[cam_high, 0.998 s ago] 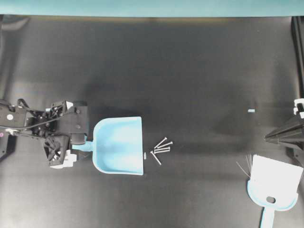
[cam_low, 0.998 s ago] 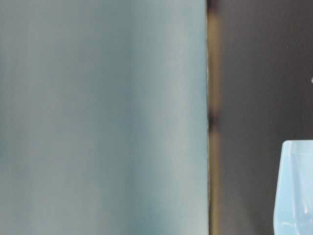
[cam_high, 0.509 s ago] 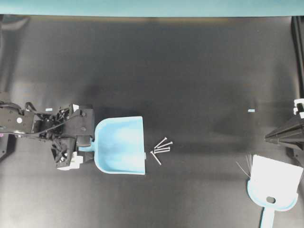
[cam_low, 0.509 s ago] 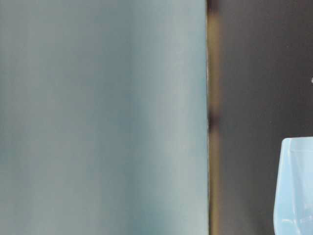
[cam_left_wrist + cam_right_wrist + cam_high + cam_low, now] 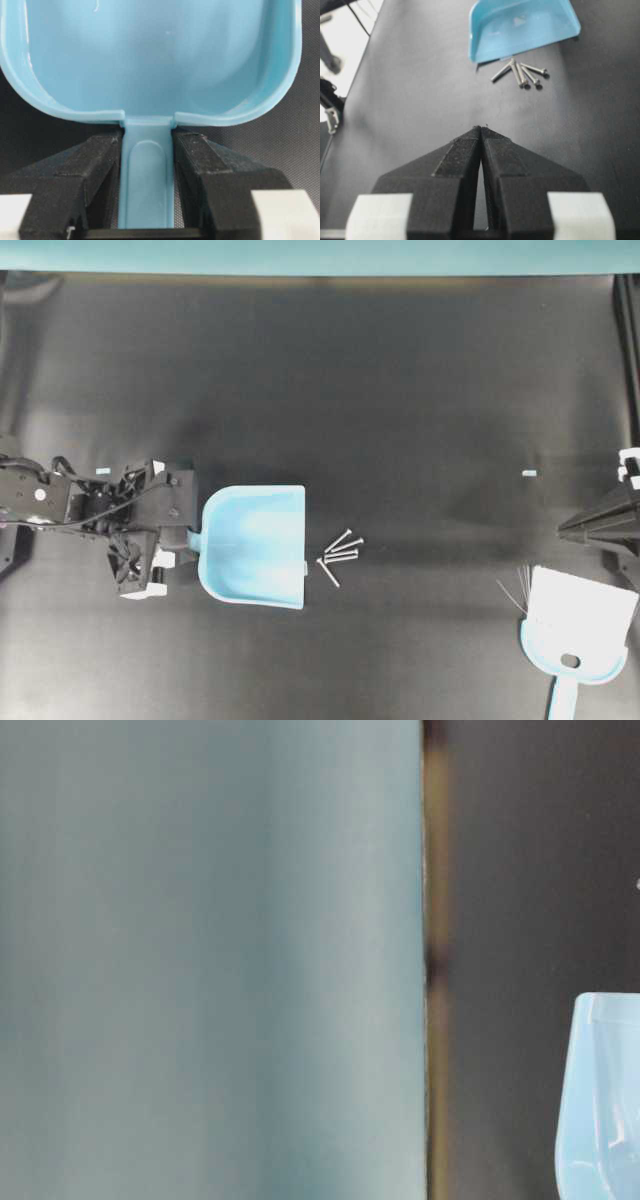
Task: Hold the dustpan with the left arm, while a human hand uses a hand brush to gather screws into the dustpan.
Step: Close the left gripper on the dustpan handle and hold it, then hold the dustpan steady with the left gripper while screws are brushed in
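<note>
The light blue dustpan lies flat on the black table, its straight lip facing right. My left gripper is at its left end. In the left wrist view the flat handle runs between the black fingers, which press on both of its sides, so the left gripper is shut on it. Several silver screws lie bunched just right of the lip. The hand brush lies at the lower right, white bristles up. My right gripper is shut and empty. No human hand is in view.
The right arm rests at the right table edge, just above the brush. A tiny light blue scrap lies right of centre. A teal wall borders the far side. The table-level view shows a blurred teal surface and a part of the dustpan.
The left gripper's fingers have closed from wide open onto the dustpan's handle. The dustpan has shifted slightly to the right. Screws, brush and right arm have not moved.
</note>
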Controlling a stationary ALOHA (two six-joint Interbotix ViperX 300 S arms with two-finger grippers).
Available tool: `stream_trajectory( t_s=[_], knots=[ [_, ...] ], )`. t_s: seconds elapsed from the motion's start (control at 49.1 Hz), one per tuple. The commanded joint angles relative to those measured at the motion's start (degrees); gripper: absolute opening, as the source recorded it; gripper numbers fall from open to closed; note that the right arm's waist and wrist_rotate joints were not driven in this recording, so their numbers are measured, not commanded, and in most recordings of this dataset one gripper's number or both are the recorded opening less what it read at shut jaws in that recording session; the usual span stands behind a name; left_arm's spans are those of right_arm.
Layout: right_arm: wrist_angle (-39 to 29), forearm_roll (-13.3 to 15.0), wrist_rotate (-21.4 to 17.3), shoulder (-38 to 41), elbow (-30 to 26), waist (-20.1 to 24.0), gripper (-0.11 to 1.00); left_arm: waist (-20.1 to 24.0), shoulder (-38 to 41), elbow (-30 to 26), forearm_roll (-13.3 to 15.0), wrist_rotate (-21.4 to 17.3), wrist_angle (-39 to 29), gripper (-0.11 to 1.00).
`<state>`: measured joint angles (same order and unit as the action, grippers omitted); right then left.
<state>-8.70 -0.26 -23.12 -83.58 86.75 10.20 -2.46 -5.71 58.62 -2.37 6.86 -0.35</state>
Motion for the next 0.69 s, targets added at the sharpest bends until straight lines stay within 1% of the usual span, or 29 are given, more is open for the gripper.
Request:
stream_trajectory(
  t_s=[0.0,0.326,0.55,0.611,0.672],
  knots=[
    [0.44,0.00,0.00,0.26,-0.35,0.00,0.00,-0.44,-0.35,0.26,-0.18,-0.18,1.23,0.31],
    [0.44,0.00,-0.09,0.18,-0.26,0.00,0.00,-0.70,-3.52,2.11,-0.18,-0.18,5.71,0.31],
    [0.44,0.00,0.00,0.18,-0.35,0.00,0.00,-1.76,-8.35,2.64,-0.09,0.62,4.31,0.31],
    [0.35,0.00,0.00,0.09,-0.35,0.00,0.00,-1.76,-9.93,2.11,-0.18,0.88,2.55,0.31],
    [0.35,0.00,0.00,0.09,-0.26,0.00,0.00,-1.76,-11.25,1.14,-0.18,1.41,-0.70,0.31]
  ],
)
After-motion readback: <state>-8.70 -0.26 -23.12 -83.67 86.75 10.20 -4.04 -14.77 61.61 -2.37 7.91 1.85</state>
